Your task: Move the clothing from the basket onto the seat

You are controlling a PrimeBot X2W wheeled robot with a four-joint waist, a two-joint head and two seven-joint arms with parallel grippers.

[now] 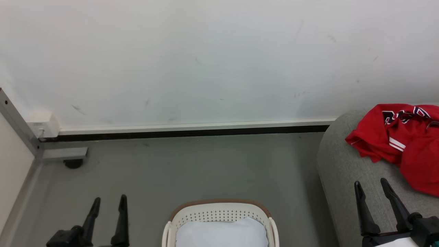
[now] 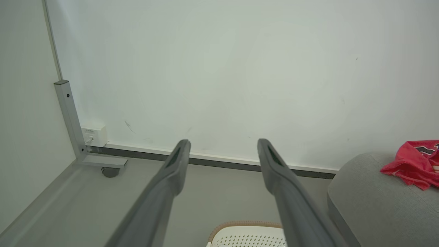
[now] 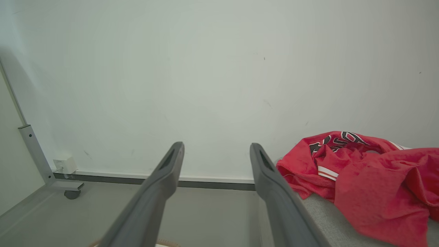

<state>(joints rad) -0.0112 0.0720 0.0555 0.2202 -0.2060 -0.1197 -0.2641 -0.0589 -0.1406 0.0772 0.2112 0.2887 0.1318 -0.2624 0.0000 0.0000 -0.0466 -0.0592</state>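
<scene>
**Left claw** (image 1: pixel 109 198) – In the head view it sits at the lower left, above the grey floor (image 1: pixel 205 164) and to the left of the basket (image 1: pixel 219 203). Both dark fingers are spread wide and nothing is between them. In the left wrist view the fingers point toward the foot of the white wall (image 1: pixel 205 61).

**Right claw** (image 1: pixel 371 182) – In the head view it sits at the lower right, over the front part of the seat (image 1: pixel 337 164). The fingers are spread wide and grip nothing. The fingertips are near the lower edge of the clothing (image 1: pixel 404 144), with a gap between them.

**Clothing** – The red fabric lies crumpled on the top surface of the seat, close to its rounded end. White stripes and black-and-white lettering face upward. It is well apart from the basket.

**Basket** – It stands on the floor between the two claws, just beside the seat's end. Its brown rim and perforated white wall are in view. A pale cushion (image 1: pixel 221 233) lies flat inside it.

**Surroundings** – A grey metal frame (image 1: pixel 17 120) on a dark caster (image 1: pixel 73 164) stands at the left corner. A small white socket box (image 1: pixel 41 125) sits on the wall beside it.
</scene>
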